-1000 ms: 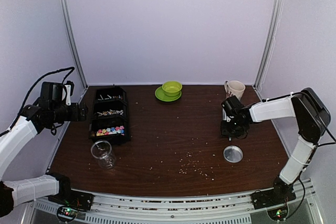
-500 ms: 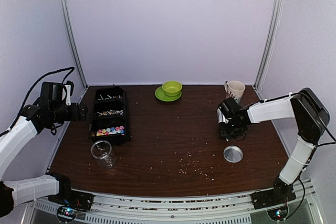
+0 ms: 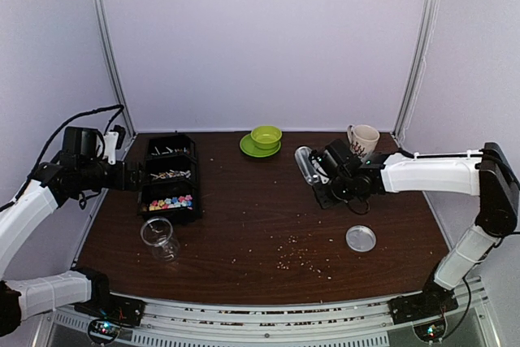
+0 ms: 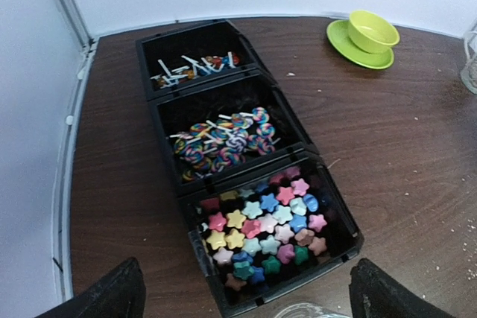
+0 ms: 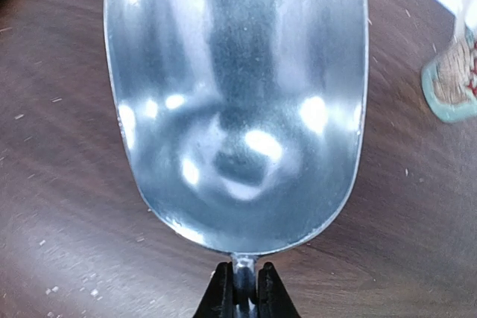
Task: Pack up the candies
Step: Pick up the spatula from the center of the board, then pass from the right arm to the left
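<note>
Leftmost, the left gripper [image 3: 130, 175] hangs with its fingers wide apart by the left side of the black tray [image 4: 298, 277]. The tray's nearest compartment holds the star-shaped candies [image 4: 264, 225], and a glass jar [image 3: 160, 239] stands just in front of it. Well to the right, the right gripper [image 5: 240, 288] is clamped on the thin handle of an empty metal scoop [image 5: 238, 94]. Carrying it across looks like the step in hand: keep the bowl level, enter only the nearest compartment, and dig shallow to avoid spills.

Left tool [image 4: 246, 273] spread wide, right tool [image 5: 244, 296] clamped tight, arm outstretched.
</note>
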You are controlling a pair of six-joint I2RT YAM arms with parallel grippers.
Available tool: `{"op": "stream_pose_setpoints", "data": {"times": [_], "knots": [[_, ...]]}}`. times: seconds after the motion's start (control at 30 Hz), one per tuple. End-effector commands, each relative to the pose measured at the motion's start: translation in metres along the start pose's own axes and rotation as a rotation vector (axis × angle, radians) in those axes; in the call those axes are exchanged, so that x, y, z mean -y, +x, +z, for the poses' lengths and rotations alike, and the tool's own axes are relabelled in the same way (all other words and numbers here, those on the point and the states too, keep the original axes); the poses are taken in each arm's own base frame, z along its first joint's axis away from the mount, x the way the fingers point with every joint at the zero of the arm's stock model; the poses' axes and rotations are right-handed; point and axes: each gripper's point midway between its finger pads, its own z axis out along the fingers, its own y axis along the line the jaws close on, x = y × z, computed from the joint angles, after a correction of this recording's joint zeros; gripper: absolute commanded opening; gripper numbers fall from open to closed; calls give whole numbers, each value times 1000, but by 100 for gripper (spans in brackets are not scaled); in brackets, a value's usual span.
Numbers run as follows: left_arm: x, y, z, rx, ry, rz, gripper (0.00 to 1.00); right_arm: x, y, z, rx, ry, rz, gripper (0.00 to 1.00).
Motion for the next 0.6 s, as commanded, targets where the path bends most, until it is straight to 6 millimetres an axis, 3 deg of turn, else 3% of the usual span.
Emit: {"op": "stream_pose_setpoints", "data": {"times": [0.0, 0.27, 0.5, 0.57], "knots": [[33, -14, -3, 72, 195, 50, 98, -19, -26, -29, 126, -46, -146, 0], [88, -6, -6, 41, 502, 77, 97, -64, -35, -70, 261, -99, -391, 0], [110, -1, -5, -18, 586, 32, 97, -96, -35, -81, 294, -32, -596, 0], [131, -1, -10, -24, 642, 47, 97, -118, -28, -84, 294, -57, -685, 0]]}}
